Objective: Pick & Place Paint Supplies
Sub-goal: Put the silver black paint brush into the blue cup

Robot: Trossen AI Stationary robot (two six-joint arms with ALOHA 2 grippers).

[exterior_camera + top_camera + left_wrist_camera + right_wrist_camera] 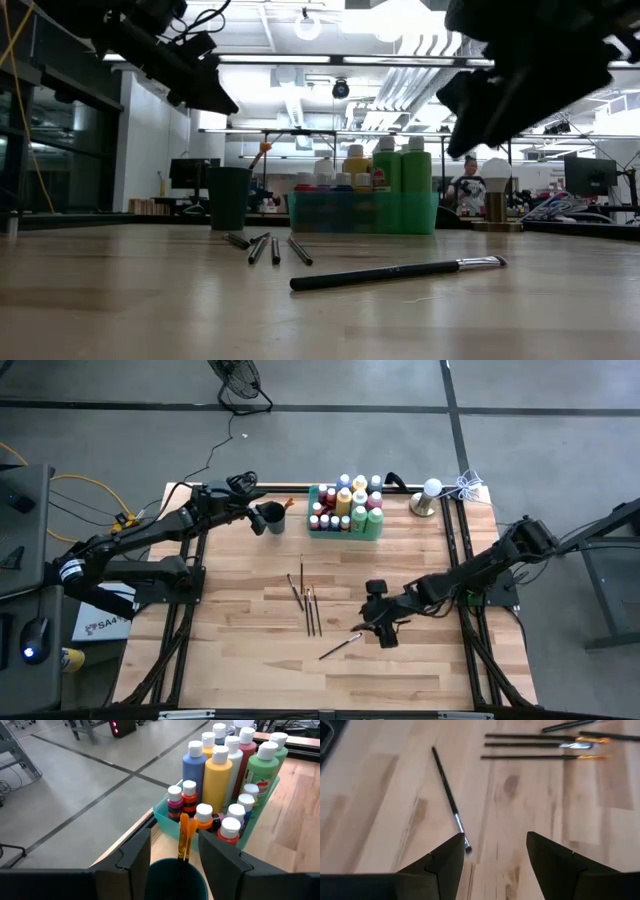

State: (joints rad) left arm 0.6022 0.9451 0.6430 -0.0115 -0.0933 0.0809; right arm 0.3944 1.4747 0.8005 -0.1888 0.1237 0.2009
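My right gripper (495, 852) hangs with its jaws spread and nothing between them, just above the bristle end of a lone paintbrush (340, 648) that lies slantwise on the near-centre boards of the table (250, 670). In my right wrist view the brush's silver ferrule sits close beside one finger (442, 862) rather than centred in the gap — so, as I judge it, the step in hand is picking up this brush, and I should shift sideways until the handle runs squarely between the fingers before I come down.

It is thin and lies flat on the wood. I would lower until the fingertips nearly touch the boards, turn my wrist so the jaws cross the handle, and close on the dark handle rather than the bristles; a pinch near the tip may tip or roll it.

My left gripper (175, 857) is at the far left, jaws parted above the rim of the dark cup (272, 517), where an orange-handled brush (183, 835) already stands. Just right of the cup is the green tray (345, 532) packed with paint bottles (350, 500). Five more brushes (308, 600) lie in a loose cluster mid-table, between the tray and my lone brush.
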